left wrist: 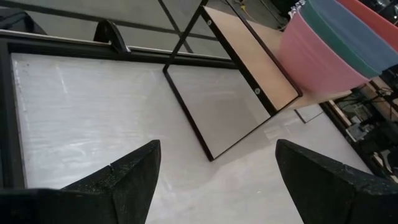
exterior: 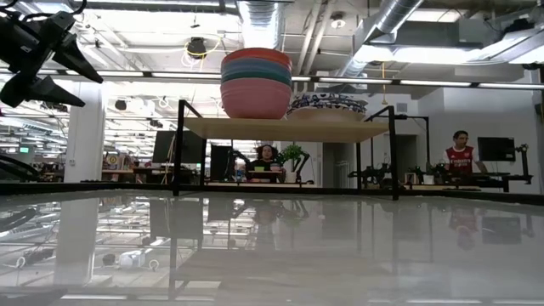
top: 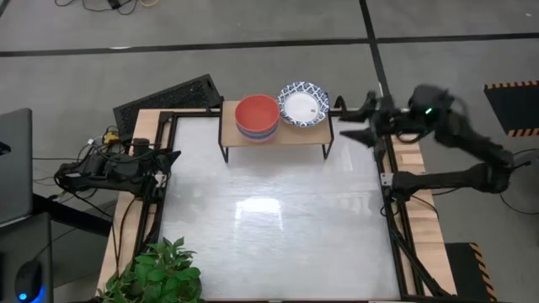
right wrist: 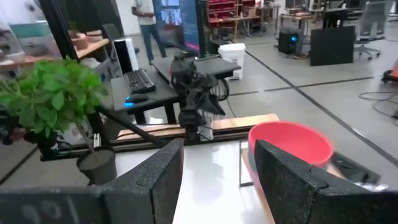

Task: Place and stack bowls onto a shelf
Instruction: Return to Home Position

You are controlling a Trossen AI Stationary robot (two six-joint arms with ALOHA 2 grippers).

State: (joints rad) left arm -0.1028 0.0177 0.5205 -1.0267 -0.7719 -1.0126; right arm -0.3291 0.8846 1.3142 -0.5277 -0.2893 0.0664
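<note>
The shelf stands at the table's far edge, its wooden top on black legs. On its left half sits a stack of plain bowls, with pink at the bottom, then green, blue and red. The white, blue-rimmed bowls are stacked on its right half. My right gripper hangs open in the air just off the shelf's right end, facing the red bowl. My left gripper waits open at the table's left edge, pointing toward the shelf.
A potted plant stands at the table's near left corner. A black mesh panel lies beyond the far left corner. The white table top stretches in front of the shelf. People sit in the room beyond the table.
</note>
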